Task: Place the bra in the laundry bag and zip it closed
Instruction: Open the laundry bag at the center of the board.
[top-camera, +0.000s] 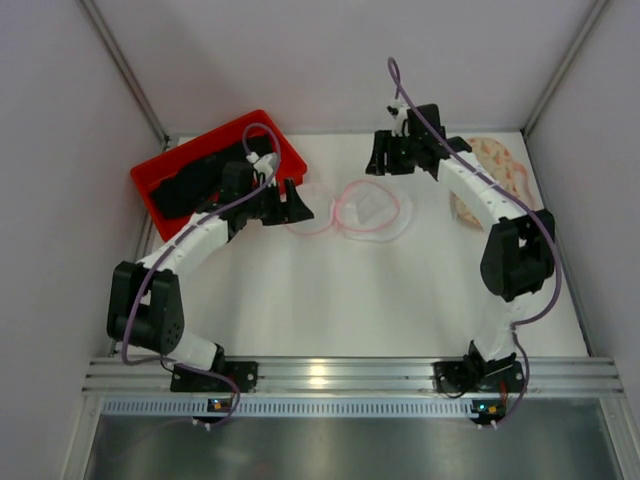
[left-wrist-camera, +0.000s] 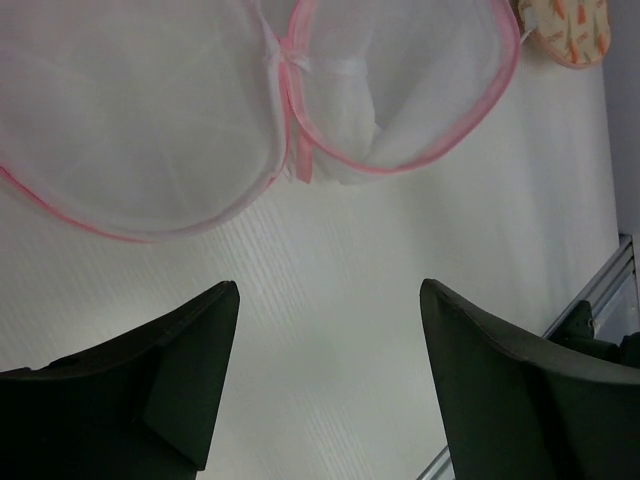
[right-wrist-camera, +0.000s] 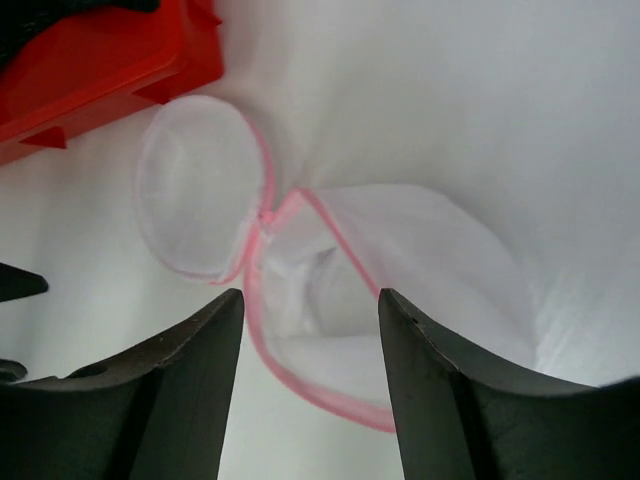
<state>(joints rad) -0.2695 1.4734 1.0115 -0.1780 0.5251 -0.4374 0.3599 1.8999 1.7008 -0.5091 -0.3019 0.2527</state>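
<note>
Both spread, empty: L gripper (left-wrist-camera: 328, 300), R gripper (right-wrist-camera: 310, 300); white table (top-camera: 400, 300), grey walls (top-camera: 330, 60), laundry bag (top-camera: 370, 210) open.

Overhead; wrist close-ups above laundry bag (top-camera: 372, 210)

The round white mesh laundry bag with pink edging (top-camera: 365, 212) lies open in the middle of the white table (top-camera: 330, 300), its two halves side by side. The red plastic tray (top-camera: 150, 188) stands at the back left, and the soft black fabric bra (top-camera: 190, 185) lies in it. The peach oval patterned fabric piece (top-camera: 505, 162) lies at the back right. The left gripper (top-camera: 297, 206) is just left of the bag, and the right gripper (top-camera: 388, 165) is behind it.
</note>
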